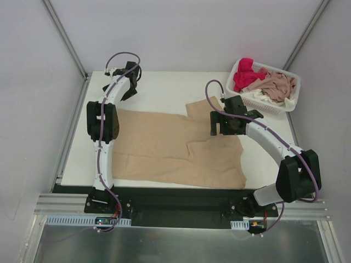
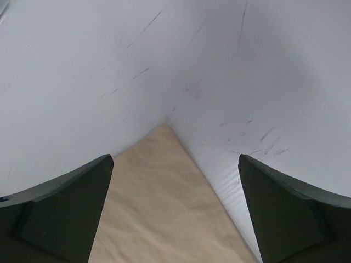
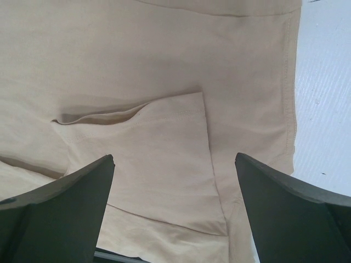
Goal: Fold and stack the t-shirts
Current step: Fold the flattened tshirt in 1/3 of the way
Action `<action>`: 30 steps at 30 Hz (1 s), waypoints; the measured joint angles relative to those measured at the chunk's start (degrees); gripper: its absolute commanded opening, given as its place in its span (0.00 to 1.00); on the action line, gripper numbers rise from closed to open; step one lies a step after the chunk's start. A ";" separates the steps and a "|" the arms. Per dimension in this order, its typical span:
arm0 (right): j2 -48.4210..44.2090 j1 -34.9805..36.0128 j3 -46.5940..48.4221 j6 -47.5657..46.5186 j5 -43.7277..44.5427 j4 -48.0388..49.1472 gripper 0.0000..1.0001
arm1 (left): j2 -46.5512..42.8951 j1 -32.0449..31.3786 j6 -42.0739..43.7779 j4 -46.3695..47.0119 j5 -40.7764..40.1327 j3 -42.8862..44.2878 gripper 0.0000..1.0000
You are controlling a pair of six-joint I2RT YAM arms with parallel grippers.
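Tan t-shirt point(image 1: 164, 148) lay spread flat on surface point(image 1: 164, 87), long axis L–R across arms. R pincer point(image 3: 174, 159) hung directly over shirt's R end, jaws apart, empty; doubled sleeve flap point(image 3: 164, 148) just below. L arm judged nearer for next fold. L pincer point(image 2: 175, 161) sat beyond shirt's far-L corner, jaws apart, empty. Basket point(image 1: 269, 107) beyond shirt's far-R corner held red-pink shirt point(image 1: 245, 75), dusty-pink shirt point(image 1: 277, 85), white shirt point(image 1: 258, 94), heaped.

matt tan cloth t-shirt point(image 1: 164, 148), smooth scuffed white table point(image 1: 164, 87).
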 measured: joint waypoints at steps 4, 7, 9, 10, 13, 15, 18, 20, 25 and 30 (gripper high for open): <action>-0.59 0.00 0.00 0.00 0.02 -0.02 0.97 | -0.68 -0.44 4.13 5.97 -1.73 -6.62 0.99; -1.20 0.00 0.00 0.00 0.04 -0.02 0.97 | -0.72 -0.46 5.84 8.11 -2.32 -9.57 0.99; -1.53 0.00 0.00 -0.02 0.04 -0.02 0.97 | -0.85 -0.39 6.40 9.20 -2.84 -10.54 0.99; -1.64 0.00 0.00 -0.02 0.04 -0.02 0.97 | -1.03 -0.33 6.58 9.66 -3.13 -10.91 0.99; -1.66 0.00 0.00 -0.02 0.04 -0.02 0.97 | -1.73 -0.02 6.67 10.64 -3.13 -11.39 0.94; -1.66 0.00 0.00 -0.11 0.07 -0.02 0.97 | -2.14 0.07 6.58 11.17 -2.56 -11.41 0.89; -1.66 0.00 0.00 -0.20 0.09 -0.02 0.97 | -2.34 0.22 5.90 11.58 -0.87 -11.34 0.85; -1.49 0.00 0.00 -0.20 0.11 -0.02 0.97 | -2.34 0.44 4.76 11.82 0.15 -11.34 0.83; -0.22 -0.02 0.00 -0.26 0.11 -0.04 0.97 | -2.29 0.46 2.29 11.85 1.42 -11.34 0.76; 0.46 -0.02 0.00 -0.61 0.11 -0.11 0.97 | -2.01 1.22 -1.42 11.04 3.41 -11.74 0.60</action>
